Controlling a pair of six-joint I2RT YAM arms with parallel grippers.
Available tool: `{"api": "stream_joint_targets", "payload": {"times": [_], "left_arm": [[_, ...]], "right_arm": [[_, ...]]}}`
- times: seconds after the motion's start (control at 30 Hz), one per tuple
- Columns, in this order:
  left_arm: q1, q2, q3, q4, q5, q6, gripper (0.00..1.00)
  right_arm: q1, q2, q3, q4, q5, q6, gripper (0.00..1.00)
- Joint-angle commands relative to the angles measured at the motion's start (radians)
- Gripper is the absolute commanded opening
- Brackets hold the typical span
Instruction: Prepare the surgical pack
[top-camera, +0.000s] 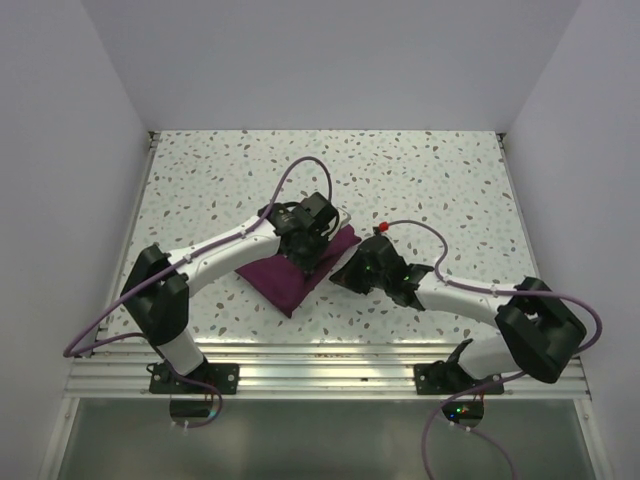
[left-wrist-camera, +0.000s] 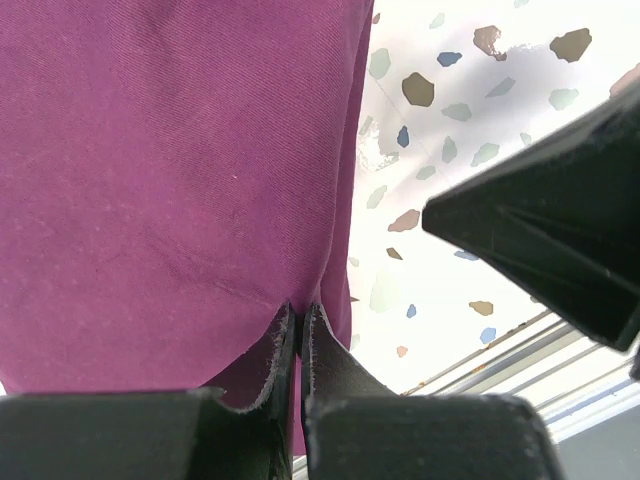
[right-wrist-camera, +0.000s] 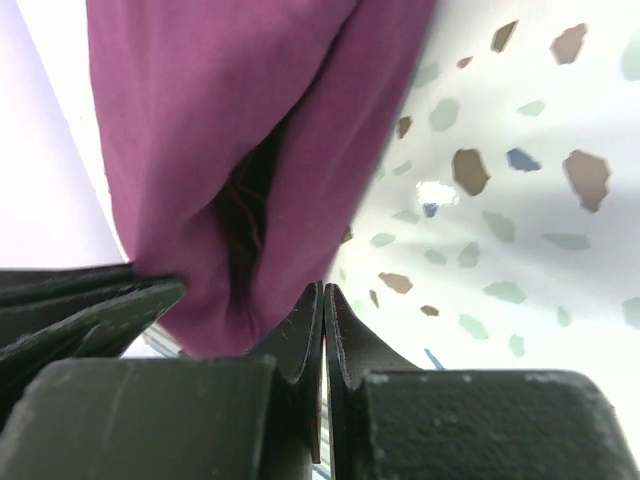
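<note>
The surgical pack shows as a folded deep-maroon cloth bundle (top-camera: 283, 282) lying on the speckled table. My left gripper (top-camera: 308, 258) sits over the bundle's far right part. In the left wrist view its fingertips (left-wrist-camera: 300, 308) are pinched together on a fold of the maroon cloth (left-wrist-camera: 170, 170). My right gripper (top-camera: 346, 272) is at the bundle's right edge. In the right wrist view it (right-wrist-camera: 323, 288) is shut with nothing between its fingers, right beside a rolled cloth edge (right-wrist-camera: 200, 120). What lies inside the bundle is hidden.
The speckled tabletop (top-camera: 420, 180) stretches behind and to the right of the bundle. White walls close it in on three sides. An aluminium rail (top-camera: 320, 365) runs along the near edge. The right gripper's black body (left-wrist-camera: 550, 230) looms close in the left wrist view.
</note>
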Motion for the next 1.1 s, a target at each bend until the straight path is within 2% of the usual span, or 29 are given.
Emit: {"api": "stream_joint_targets", "payload": {"times": [0.0,0.3,0.4,0.5,0.53,0.57,0.63,0.73,0.9,1.07], "left_arm": [[-0.001,-0.047,-0.001,0.034,0.014,-0.012,0.0],[-0.001,-0.044,-0.028,0.04,0.028,-0.008,0.0],[-0.001,-0.027,-0.06,0.048,0.041,-0.003,0.0],[-0.001,-0.033,-0.097,0.057,0.048,-0.009,0.01],[-0.001,-0.047,-0.109,0.059,0.079,-0.011,0.17],[-0.001,-0.061,-0.113,0.068,0.091,-0.014,0.24],[-0.001,-0.094,-0.129,0.082,0.113,-0.034,0.35],[0.004,-0.165,-0.109,0.082,0.137,-0.063,0.4],[0.025,-0.191,-0.101,0.149,0.198,-0.107,0.41],[0.035,-0.111,-0.149,0.244,0.281,-0.156,0.23]], "right_arm": [[-0.008,0.026,0.042,0.009,0.031,-0.034,0.0],[-0.041,0.155,0.149,0.113,0.034,-0.046,0.0],[-0.092,0.126,0.182,0.008,0.04,-0.068,0.0],[-0.173,0.026,0.2,-0.162,0.043,-0.134,0.0],[-0.201,-0.014,0.202,-0.205,0.003,-0.175,0.0],[-0.23,-0.025,0.208,-0.216,-0.012,-0.197,0.0],[-0.311,-0.023,0.234,-0.239,-0.112,-0.25,0.0],[-0.364,0.041,0.364,-0.295,-0.257,-0.403,0.0],[-0.385,0.234,0.528,-0.313,-0.527,-0.491,0.0],[-0.391,0.359,0.562,-0.26,-0.624,-0.49,0.0]]}}
